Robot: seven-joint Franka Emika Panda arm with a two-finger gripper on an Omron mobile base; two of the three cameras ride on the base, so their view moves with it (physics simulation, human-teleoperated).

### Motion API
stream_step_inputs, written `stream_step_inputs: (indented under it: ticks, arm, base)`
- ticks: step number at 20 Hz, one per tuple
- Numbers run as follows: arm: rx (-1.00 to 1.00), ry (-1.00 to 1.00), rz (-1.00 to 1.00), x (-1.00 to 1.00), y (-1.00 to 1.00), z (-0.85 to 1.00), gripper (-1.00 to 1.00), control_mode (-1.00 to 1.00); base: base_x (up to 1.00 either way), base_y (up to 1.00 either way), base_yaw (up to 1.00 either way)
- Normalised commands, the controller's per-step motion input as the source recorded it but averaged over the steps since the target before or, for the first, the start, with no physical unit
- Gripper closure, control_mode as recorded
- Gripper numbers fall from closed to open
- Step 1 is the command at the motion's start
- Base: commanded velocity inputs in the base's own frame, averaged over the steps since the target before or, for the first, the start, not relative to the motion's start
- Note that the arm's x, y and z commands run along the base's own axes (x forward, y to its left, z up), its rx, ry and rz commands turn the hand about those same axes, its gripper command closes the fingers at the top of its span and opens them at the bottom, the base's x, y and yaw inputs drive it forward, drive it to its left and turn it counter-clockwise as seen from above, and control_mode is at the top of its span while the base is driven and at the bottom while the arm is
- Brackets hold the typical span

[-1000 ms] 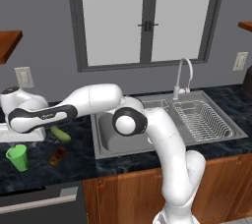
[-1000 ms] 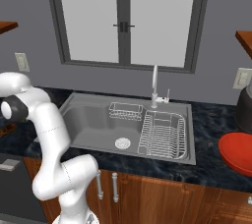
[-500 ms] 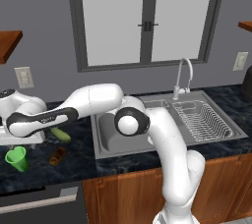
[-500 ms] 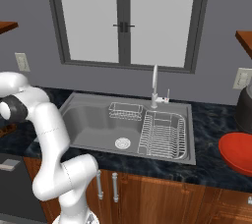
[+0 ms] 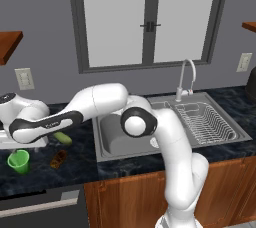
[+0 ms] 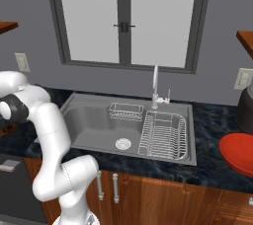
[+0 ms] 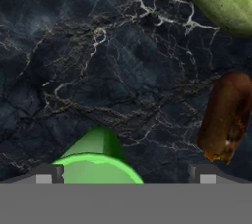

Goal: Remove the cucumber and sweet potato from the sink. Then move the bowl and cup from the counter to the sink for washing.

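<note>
1. Left base view: the white arm reaches far out over the dark marble counter [image 5: 45,174] beside the sink [image 5: 167,127]. The hand hangs low over the counter at the picture's edge, and its fingers are hidden from here. The bright green cup [image 5: 18,161] stands upright just under and in front of the hand. The pale green cucumber [image 5: 62,138] lies flat on the counter beside the hand, on its sink side. The dark reddish-brown sweet potato [image 5: 58,158] lies a little nearer the counter's front edge, between the cup and the sink. Cup, cucumber and sweet potato are all apart from one another.

2. Right base view: the steel basin holds its round white drain [image 6: 123,143], a wire basket [image 6: 125,111] at the back and a wire dish rack [image 6: 164,134] below the curved faucet [image 6: 155,87]. The red bowl [image 6: 239,153] sits on the counter well beyond the far side of the sink, away from the hand.

3. Hand view: the gripper [image 7: 125,176] has its two dark tips standing wide apart and closing on nothing. The cup's rim rises between the tips, closer to one of them, with neither tip touching it. The sweet potato lies just above the other tip. The cucumber lies beyond it, at the top corner.
</note>
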Motion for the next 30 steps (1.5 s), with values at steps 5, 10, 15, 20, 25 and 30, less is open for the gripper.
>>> stream_step_inputs:
  ticks: [5, 10, 15, 20, 25, 30]
  arm:
    - [0.00, -0.03, 0.00, 0.01, -0.21, -0.03, -1.00, -1.00]
    - [0.00, -0.01, 0.00, 0.01, -0.10, 0.00, -1.00, -1.00]
    - [0.00, 0.00, 0.00, 0.07, 0.00, 0.00, -1.00, -1.00]
    - [0.02, -0.02, 0.00, 0.13, 0.04, 0.00, -1.00, -1.00]
    - [0.02, -0.05, 0.00, 0.15, 0.07, 0.03, -1.00, -1.00]
    - [0.04, -0.02, 0.00, 0.08, 0.08, 0.04, -1.00, -1.00]
  base:
    - [0.00, 0.00, 0.00]
    - [0.00, 0.00, 0.00]
    - [0.00, 0.00, 0.00]
    - [0.00, 0.00, 0.00]
    - [0.00, 0.00, 0.00]
    - [0.00, 0.00, 0.00]
